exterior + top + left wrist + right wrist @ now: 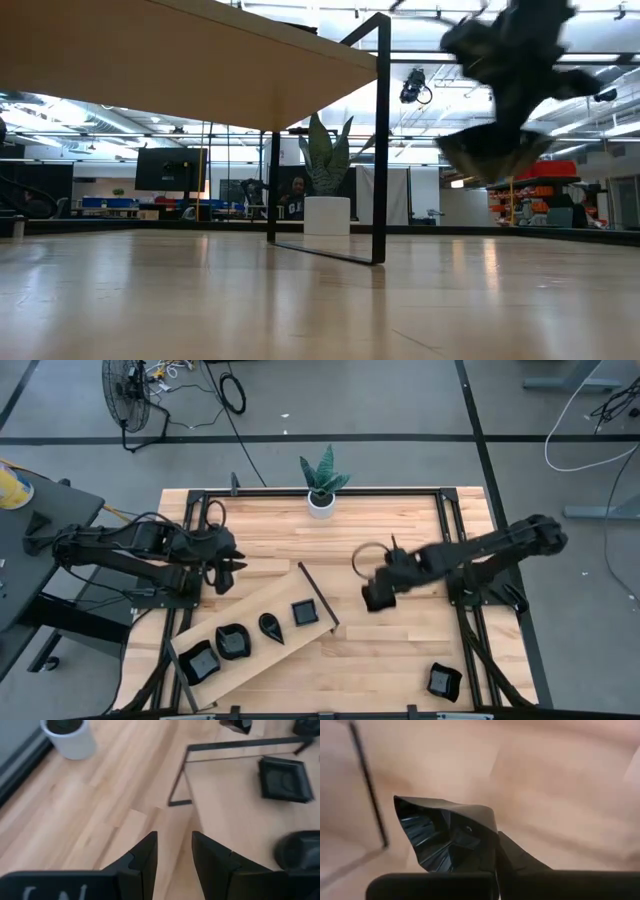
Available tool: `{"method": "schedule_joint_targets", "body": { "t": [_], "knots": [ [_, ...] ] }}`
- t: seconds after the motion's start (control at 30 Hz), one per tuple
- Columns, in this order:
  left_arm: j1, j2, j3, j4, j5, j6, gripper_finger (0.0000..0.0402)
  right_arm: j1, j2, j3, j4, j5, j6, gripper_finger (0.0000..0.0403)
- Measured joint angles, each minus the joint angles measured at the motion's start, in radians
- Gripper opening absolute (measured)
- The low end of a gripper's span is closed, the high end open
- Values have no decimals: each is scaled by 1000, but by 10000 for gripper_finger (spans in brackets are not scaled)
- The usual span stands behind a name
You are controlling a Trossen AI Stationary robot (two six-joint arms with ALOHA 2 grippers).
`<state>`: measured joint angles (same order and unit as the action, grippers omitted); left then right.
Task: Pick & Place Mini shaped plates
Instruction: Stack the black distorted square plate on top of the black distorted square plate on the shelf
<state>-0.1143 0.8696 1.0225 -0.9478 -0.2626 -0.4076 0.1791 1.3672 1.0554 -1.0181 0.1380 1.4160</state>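
Note:
Several glossy black mini shaped plates lie in a row on a light wooden board (262, 600): (197, 660), (232, 642), (270, 625) and a square one (305, 612). Another plate (444, 680) rests on the table near the front right. My right gripper (380, 595) hangs over the table's middle, just right of the board's far end, shut on one more black plate (445, 835). My left gripper (175, 855) hovers at the far left, beyond the board, open with nothing between its fingers. My right gripper pinches the plate by its rim at one side (487, 827) between its two fingers, which come from above and point steeply down. The plate is lifted clear of the table (490, 150) and hangs tilted beside and below the fingers, its hollow facing the wrist camera.
The board stands raised on a thin black frame (380, 140), slanting from the front left toward the table's middle. A white pot with a green plant (322, 485) stands at the far edge. Bare wooden tabletop (400, 650) lies between the board and the front-right plate.

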Motion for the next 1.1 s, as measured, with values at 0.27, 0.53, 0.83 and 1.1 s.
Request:
{"method": "schedule_joint_targets", "body": {
  "t": [0.27, 0.53, 0.83, 1.1],
  "knots": [
    [0, 0, 0, 2, -58, -27, 126, -333, 11, 0, 156, 12, -343, 0],
    [0, 0, 0, 2, -79, -78, 126, -527, 60, 0, 461, -93, -512, 0],
    [0, 0, 0, 2, -134, -121, 126, -545, 238, 0, 884, -258, -449, 0],
    [0, 0, 0, 1, -218, -173, 126, -544, 410, 0, 1185, -333, -299, 0]
  ]
}}
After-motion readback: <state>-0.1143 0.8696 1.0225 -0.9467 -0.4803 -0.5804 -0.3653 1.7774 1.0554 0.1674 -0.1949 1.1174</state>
